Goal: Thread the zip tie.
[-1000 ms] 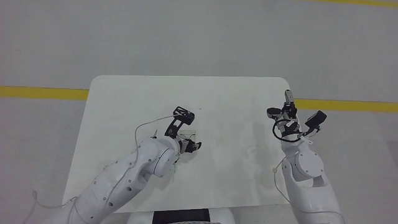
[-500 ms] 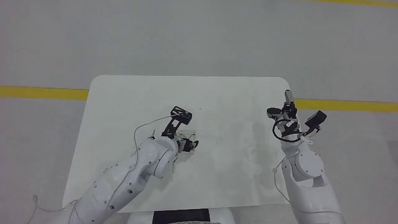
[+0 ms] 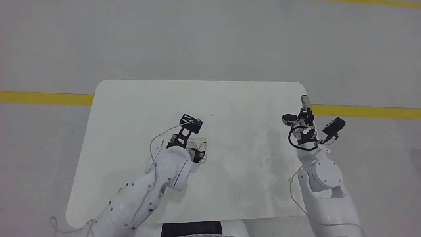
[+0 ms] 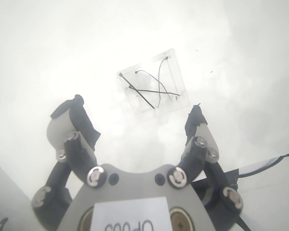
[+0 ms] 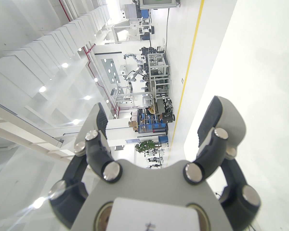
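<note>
A small clear square tray [image 4: 180,82] lies on the white table [image 3: 250,105] and holds several thin black zip ties [image 4: 144,91], crossed over one another. My left gripper [image 4: 134,109] hovers open above the table, just short of the tray's near edge, with nothing between its black-taped fingers [image 4: 195,118]. In the top view the left gripper [image 3: 195,136] sits left of the table's centre, covering most of the tray. My right gripper [image 3: 309,126] is held up at the table's right edge, open and empty. Seen from its wrist, the right gripper [image 5: 156,111] faces the room beyond.
A loose white cable [image 3: 158,139] arcs from the left arm over the table. A yellow floor line [image 3: 39,97] runs behind the table. Bare table surface lies between the two arms and toward the far edge.
The left arm has drawn in and its gripper has shifted slightly left over the tray. The right arm has not moved.
</note>
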Action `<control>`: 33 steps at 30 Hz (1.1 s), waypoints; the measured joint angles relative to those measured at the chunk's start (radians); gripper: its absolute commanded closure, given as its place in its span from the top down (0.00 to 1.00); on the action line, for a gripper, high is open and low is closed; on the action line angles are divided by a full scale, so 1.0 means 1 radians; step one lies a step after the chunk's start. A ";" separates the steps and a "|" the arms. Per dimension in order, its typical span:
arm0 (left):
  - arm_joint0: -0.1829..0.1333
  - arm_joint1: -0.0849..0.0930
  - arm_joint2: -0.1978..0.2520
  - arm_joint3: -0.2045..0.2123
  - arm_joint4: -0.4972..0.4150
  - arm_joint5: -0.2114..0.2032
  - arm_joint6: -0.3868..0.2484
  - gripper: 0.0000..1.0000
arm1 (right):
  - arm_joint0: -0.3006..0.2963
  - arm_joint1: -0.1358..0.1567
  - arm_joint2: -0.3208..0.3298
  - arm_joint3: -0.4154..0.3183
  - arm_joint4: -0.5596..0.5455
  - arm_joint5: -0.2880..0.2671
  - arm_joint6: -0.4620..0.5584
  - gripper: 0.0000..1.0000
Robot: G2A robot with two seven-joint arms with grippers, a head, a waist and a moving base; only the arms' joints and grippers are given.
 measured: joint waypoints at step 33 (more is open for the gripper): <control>0.084 -0.091 -0.012 0.020 0.076 0.000 0.068 1.00 | 0.000 0.000 0.000 0.000 0.000 0.000 0.000 1.00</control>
